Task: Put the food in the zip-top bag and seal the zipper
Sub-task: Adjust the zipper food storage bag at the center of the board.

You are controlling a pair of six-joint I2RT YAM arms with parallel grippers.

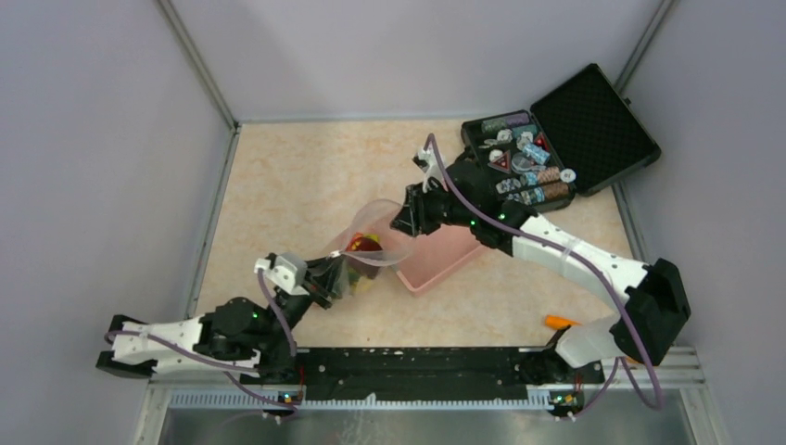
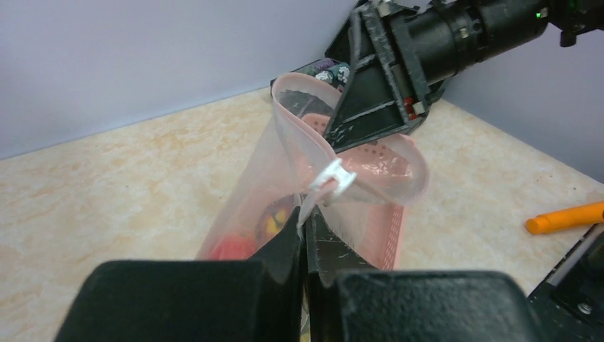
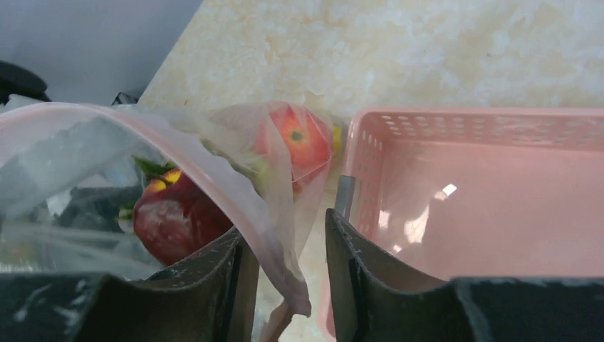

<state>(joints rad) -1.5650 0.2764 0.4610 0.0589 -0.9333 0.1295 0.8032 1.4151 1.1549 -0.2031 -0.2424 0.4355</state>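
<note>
The clear zip-top bag stands with its mouth held up, next to the pink basket. My left gripper is shut on the bag's edge, just below a white slider on the pale-pink zipper. My right gripper is open, and the far end of the bag's rim hangs loose between its fingers. Food lies inside the bag: a red fruit, a dark maroon fruit and something yellow. The top view shows the left gripper and the right gripper at opposite ends of the mouth.
The pink basket lies right of the bag, touching it. An open black case of small trinkets sits at the back right. An orange stick lies near the right arm's base. Grey walls close in the table.
</note>
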